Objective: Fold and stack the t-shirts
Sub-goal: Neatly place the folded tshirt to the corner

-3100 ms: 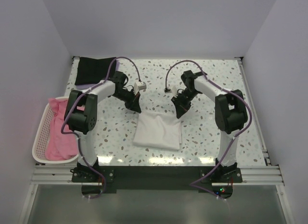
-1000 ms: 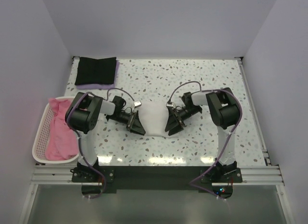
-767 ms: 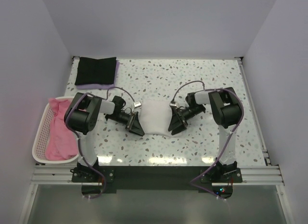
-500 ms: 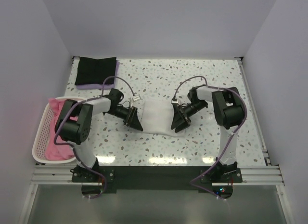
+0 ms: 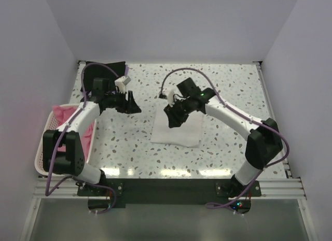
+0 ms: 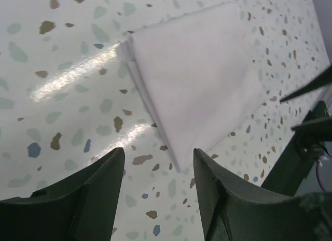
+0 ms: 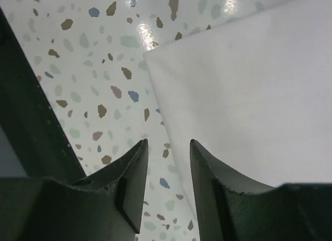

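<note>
Jaws spread, nothing held: left gripper (image 5: 135,107) near white t-shirt (image 5: 182,133), right gripper (image 5: 174,122) over it; left arm (image 5: 85,114) half-hides black t-shirt (image 5: 111,66).

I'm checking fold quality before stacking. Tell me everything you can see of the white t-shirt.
The white t-shirt is folded into a compact, roughly rectangular packet of soft matte cloth, lying flat near the middle of the speckled table. The left wrist view shows stacked layer edges along one side and a smooth top. The right pincer hangs open above its left-middle part, well clear of the cloth. Nothing touches it.
</note>
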`<act>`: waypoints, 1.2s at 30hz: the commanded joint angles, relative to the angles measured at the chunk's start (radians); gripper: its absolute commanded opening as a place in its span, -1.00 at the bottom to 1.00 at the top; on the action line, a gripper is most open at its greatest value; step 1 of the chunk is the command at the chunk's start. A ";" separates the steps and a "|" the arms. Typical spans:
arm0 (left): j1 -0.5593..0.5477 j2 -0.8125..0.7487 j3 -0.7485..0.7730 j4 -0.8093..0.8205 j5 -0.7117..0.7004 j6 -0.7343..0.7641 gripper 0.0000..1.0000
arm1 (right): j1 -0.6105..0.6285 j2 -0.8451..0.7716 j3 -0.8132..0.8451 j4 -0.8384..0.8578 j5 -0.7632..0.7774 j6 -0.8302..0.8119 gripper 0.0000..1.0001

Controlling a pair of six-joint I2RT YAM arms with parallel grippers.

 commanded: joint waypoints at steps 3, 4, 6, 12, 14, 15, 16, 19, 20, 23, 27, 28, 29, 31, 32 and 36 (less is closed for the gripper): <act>-0.001 0.091 0.077 -0.024 -0.231 -0.114 0.22 | 0.229 0.097 0.016 0.128 0.381 -0.041 -0.18; -0.001 0.103 0.077 -0.023 -0.228 -0.127 0.23 | 0.253 0.112 0.018 0.137 0.401 -0.045 -0.18; -0.001 0.134 0.074 -0.020 -0.219 -0.140 0.24 | 0.318 0.164 0.033 0.153 0.462 -0.067 -0.18; -0.001 0.169 0.034 0.028 -0.216 -0.182 0.25 | 0.395 0.267 0.057 0.205 0.475 -0.062 -0.18; -0.001 0.174 0.024 0.038 -0.210 -0.182 0.25 | 0.398 0.290 0.074 0.208 0.481 -0.061 -0.18; -0.001 0.176 0.021 0.041 -0.207 -0.183 0.25 | 0.403 0.301 0.093 0.208 0.481 -0.059 -0.18; -0.001 0.173 0.013 0.046 -0.205 -0.183 0.25 | 0.403 0.314 0.100 0.206 0.481 -0.061 -0.18; -0.001 0.166 -0.004 0.061 -0.201 -0.182 0.26 | 0.403 0.345 0.129 0.208 0.472 -0.064 -0.19; -0.001 0.166 -0.007 0.066 -0.201 -0.182 0.26 | 0.403 0.354 0.142 0.208 0.469 -0.064 -0.19; 0.001 0.168 -0.013 0.074 -0.199 -0.185 0.27 | 0.403 0.394 0.160 0.200 0.444 -0.058 -0.20; 0.006 0.168 -0.032 0.092 -0.185 -0.208 0.29 | 0.403 0.423 0.145 0.213 0.387 -0.049 -0.20; 0.006 0.168 -0.039 0.095 -0.185 -0.210 0.29 | 0.403 0.430 0.142 0.214 0.384 -0.049 -0.20; 0.006 0.165 -0.042 0.100 -0.182 -0.210 0.30 | 0.403 0.443 0.133 0.220 0.383 -0.055 -0.20; 0.006 0.162 -0.050 0.103 -0.182 -0.210 0.32 | 0.402 0.451 0.120 0.229 0.390 -0.059 -0.20; 0.006 0.162 -0.052 0.103 -0.178 -0.210 0.32 | 0.402 0.451 0.111 0.237 0.392 -0.064 -0.25; 0.006 0.168 -0.062 0.104 -0.161 -0.211 0.32 | 0.402 0.447 0.103 0.237 0.390 -0.075 -0.69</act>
